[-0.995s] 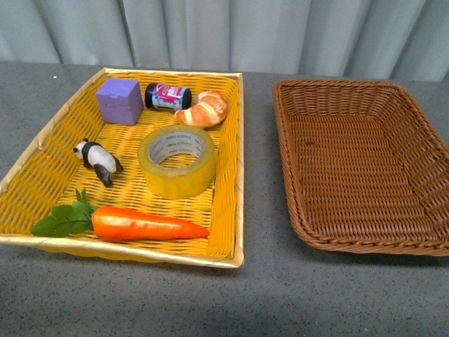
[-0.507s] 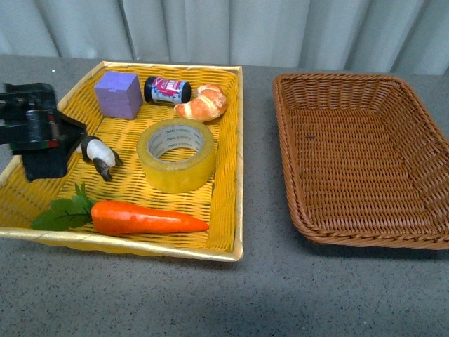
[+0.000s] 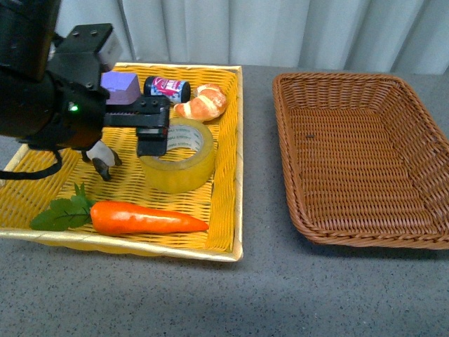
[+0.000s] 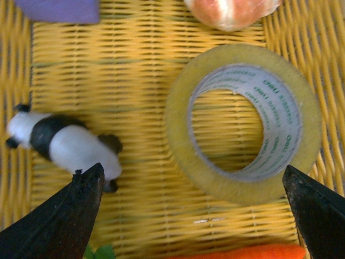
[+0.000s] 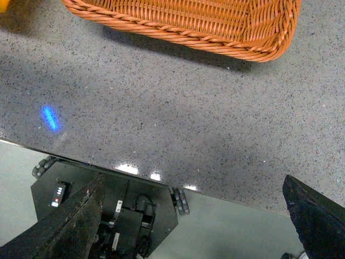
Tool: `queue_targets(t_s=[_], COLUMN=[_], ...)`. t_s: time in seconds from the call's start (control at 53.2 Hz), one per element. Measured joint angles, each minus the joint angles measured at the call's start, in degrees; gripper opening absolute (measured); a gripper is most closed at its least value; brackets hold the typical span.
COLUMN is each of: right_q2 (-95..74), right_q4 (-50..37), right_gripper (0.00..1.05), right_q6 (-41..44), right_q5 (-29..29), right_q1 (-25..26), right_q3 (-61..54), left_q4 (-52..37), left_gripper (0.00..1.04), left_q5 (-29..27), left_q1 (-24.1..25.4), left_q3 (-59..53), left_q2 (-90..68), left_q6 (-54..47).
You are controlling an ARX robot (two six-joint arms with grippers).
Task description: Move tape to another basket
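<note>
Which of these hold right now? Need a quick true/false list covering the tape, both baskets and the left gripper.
1. The tape lies flat in the yellow basket. True.
2. The brown basket stands apart from the yellow basket, to its right in the front view. True.
3. The left gripper is shut on the tape. False: its jaws are wide open above the tape and hold nothing.
4. The carrot lies in the brown basket. False: it lies in the yellow basket, along the near edge.
5. The panda figure touches the tape. False: bare wicker shows between them.
</note>
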State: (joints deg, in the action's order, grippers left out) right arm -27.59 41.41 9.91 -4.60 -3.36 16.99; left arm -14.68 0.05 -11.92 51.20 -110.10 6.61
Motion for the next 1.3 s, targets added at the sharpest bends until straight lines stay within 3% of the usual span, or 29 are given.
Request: queue_targets(t_s=[0.319,0.901,1.127,1.296], right_q2=[0.0,0.0,0.0,0.0], right_q4=[0.0,0.0,0.0,0.0], right_gripper=[0.96,0.96,0.96,0.96], right_q6=[0.0,0.0,0.0,0.0], right_q5=[0.0,0.0,0.0,0.0], right_q1=[0.0,0.0,0.0,0.0], right_q3=[0.0,0.0,0.0,0.0], left_q4=[1.8,2.0,2.0,1.2], left_gripper=[0.98,0.98,0.56,0.33], left_q5=[-0.5,-2.0,-3.3,-2.6], left_q1=[-0.9,1.7,1.2,1.1], left_q3=[8.3,11.8,11.9,11.9], left_q2=[-8.3,-13.2,-13.6,-13.5], left_q6=[-3.1,-3.7,-2.5,-1.4])
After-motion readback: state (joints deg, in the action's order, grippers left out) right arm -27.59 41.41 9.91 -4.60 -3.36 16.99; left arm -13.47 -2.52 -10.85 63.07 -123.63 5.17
